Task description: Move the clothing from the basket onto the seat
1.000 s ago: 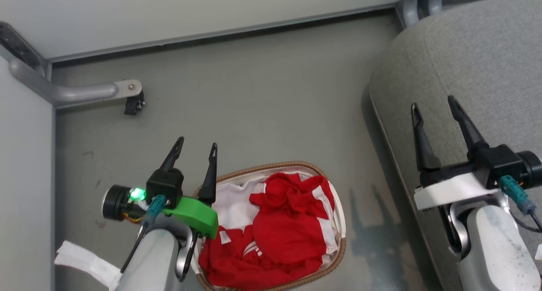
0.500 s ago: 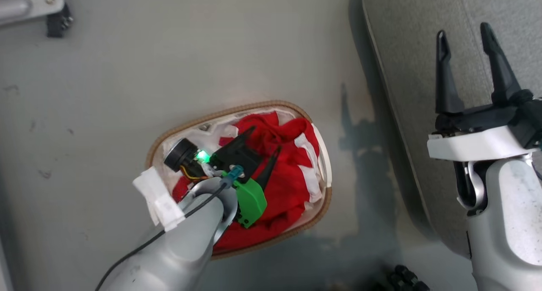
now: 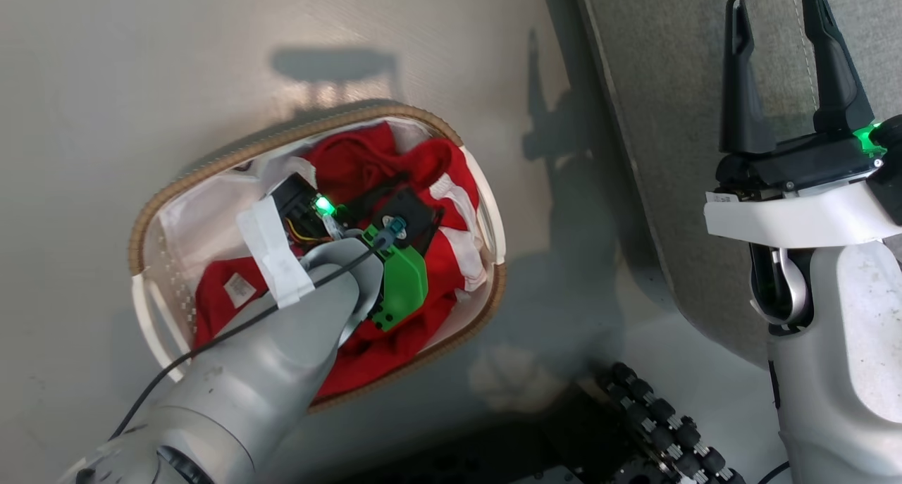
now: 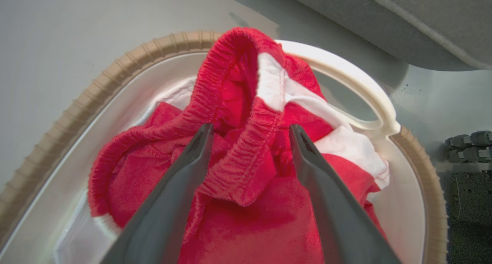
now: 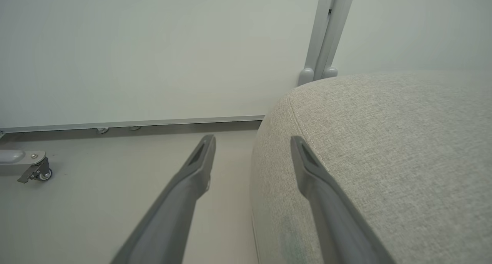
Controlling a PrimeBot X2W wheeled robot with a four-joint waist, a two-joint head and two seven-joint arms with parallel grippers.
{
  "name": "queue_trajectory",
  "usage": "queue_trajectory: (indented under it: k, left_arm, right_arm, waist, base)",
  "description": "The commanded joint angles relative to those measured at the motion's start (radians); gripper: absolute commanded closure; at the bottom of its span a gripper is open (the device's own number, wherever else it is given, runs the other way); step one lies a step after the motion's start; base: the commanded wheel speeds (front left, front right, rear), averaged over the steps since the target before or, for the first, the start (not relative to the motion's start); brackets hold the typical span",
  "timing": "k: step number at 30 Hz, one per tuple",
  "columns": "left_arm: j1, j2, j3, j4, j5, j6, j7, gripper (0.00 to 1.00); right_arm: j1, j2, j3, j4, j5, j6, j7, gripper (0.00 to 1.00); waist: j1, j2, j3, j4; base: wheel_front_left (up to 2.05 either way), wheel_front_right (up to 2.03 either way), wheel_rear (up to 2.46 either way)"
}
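Pale grey floor (image 3: 106, 61), plain wall behind. The basket (image 3: 232, 149) sits on the floor and the seat (image 3: 669, 82) is just beside it.

The clothing (image 3: 359, 153) is all in the basket, a red heap with white trim, none on the seat yet.

The left arm (image 3: 268, 371) reaches down into the basket. Left jaws are spread wide with nothing gripped. In the left wrist view the two fingers (image 4: 184, 179) straddle a raised fold of ribbed red waistband (image 4: 246, 156). The fold sits right between the tips, and its loop rises ahead of them toward the basket's far handle (image 4: 357, 91). The band's long axis runs roughly along the fingers, slightly slanted, so closing would pinch it across its width. I can't tell whether the tips touch the cloth.

Right jaws are also spread wide and empty. They hang at the seat's edge, one finger (image 5: 192, 179) over the floor and the other over the cushion, well apart from the basket.

The left arm is clearly the nearer one. Likely next move: close on the fold and lift. The risk is that the bunched heap drags up more than one garment or snags the liner (image 3: 197, 216).
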Motion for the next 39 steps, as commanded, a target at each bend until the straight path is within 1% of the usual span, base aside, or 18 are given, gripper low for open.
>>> queue_trajectory:
  k: [1,2,3,4,5,6,12,18,21,26,32,39]
  left_arm:
    - [-0.029,0.010,-0.006,0.014,-0.020,-0.003,-0.003,0.00]
    - [-0.034,0.010,-0.006,0.021,-0.033,-0.003,-0.005,0.18]
    - [-0.039,0.009,-0.009,0.029,-0.042,-0.003,-0.009,0.45]
    - [-0.042,0.008,-0.013,0.033,-0.049,-0.003,-0.010,0.60]
    - [-0.044,0.006,-0.019,0.037,-0.058,-0.003,-0.013,0.82]
    - [-0.045,0.005,-0.023,0.038,-0.066,-0.003,-0.014,1.00]
    - [-0.040,0.001,-0.037,0.025,-0.108,-0.003,-0.042,1.00]
    - [0.009,0.000,-0.029,-0.029,-0.142,-0.003,-0.055,1.00]
    - [0.047,0.017,0.019,-0.115,-0.147,-0.003,-0.053,1.00]
    - [0.138,0.045,0.086,-0.256,-0.118,0.005,-0.052,1.00]
    - [0.252,0.072,0.173,-0.416,-0.073,0.010,-0.052,1.00]
    - [0.343,0.093,0.274,-0.550,-0.031,0.012,-0.052,1.00]
  right_arm:
    - [-0.019,-0.002,0.000,-0.007,0.010,-0.001,-0.005,0.00]
    - [-0.020,-0.001,-0.002,-0.007,0.012,-0.001,-0.005,0.00]
    - [-0.020,-0.002,-0.003,-0.006,0.014,-0.001,-0.005,0.00]
    - [-0.021,-0.002,-0.002,-0.005,0.015,-0.001,-0.005,0.00]
    - [-0.022,-0.002,-0.002,-0.003,0.017,-0.001,-0.005,0.00]
    - [-0.024,-0.002,-0.002,-0.001,0.019,-0.001,-0.005,0.00]
    - [-0.023,-0.002,-0.002,0.017,0.005,-0.001,-0.005,0.00]
    - [0.009,-0.002,0.004,0.042,-0.031,-0.001,-0.005,0.00]
    - [0.029,-0.003,0.005,0.060,-0.055,-0.001,-0.005,0.00]
    - [0.076,-0.003,0.014,0.091,-0.089,-0.001,-0.005,0.00]
    - [0.152,-0.003,0.018,0.131,-0.132,-0.001,-0.005,0.00]
    - [0.265,-0.003,0.036,0.174,-0.156,-0.001,-0.005,0.00]
  waist:
    - [-0.0001,-0.0001,0.074,-0.064]
    - [-0.0001,-0.0001,0.077,-0.064]
    - [-0.0001,-0.0001,0.079,-0.065]
    - [-0.0001,-0.0001,0.080,-0.065]
    - [-0.0001,-0.0001,0.080,-0.064]
    - [-0.0001,-0.0001,0.080,-0.064]
    - [-0.0001,-0.0001,0.040,-0.041]
    - [-0.0001,-0.0001,-0.062,0.003]
    - [-0.0001,-0.0001,-0.131,0.029]
    - [-0.0001,-0.0001,-0.257,0.066]
    - [-0.0001,-0.0001,-0.440,0.112]
    - [-0.0001,-0.0001,-0.637,0.155]
  base:
    - [0.00,0.00,0.00]
    - [0.00,0.00,0.00]
    - [0.00,0.00,0.00]
    - [0.00,0.00,0.00]
    - [0.00,0.00,0.00]
    - [0.00,0.00,0.00]
    - [0.00,0.00,0.00]
    - [0.00,0.00,0.00]
    - [0.00,0.00,0.00]
    - [0.00,0.00,0.00]
    - [0.00,0.00,0.00]
    - [0.00,0.00,0.00]
